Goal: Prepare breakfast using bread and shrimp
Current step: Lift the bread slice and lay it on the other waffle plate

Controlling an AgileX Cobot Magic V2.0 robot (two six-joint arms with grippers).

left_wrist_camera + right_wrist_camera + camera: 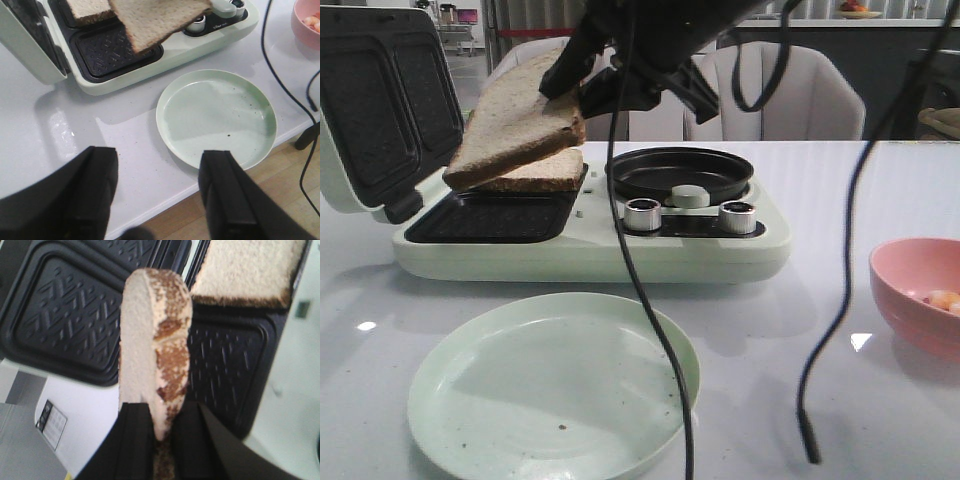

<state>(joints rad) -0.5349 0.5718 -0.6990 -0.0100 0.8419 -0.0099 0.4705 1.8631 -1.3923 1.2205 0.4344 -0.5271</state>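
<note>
My right gripper (578,78) is shut on one bread slice (520,120) and holds it tilted above the open sandwich maker (590,250). In the right wrist view the gripper (162,412) pinches that slice (155,340) edge-on. The second bread slice (545,172) lies flat on the maker's back grill plate and also shows in the right wrist view (245,270). The shrimp (942,298) lie in a pink bowl (910,290) at the right. My left gripper (160,157) is open and empty over the table's front edge.
The maker's lid (380,100) stands open at the left. A small black pan (680,172) and two knobs sit on its right half. A pale green plate (550,385) lies in front. Black cables (640,280) hang across the view.
</note>
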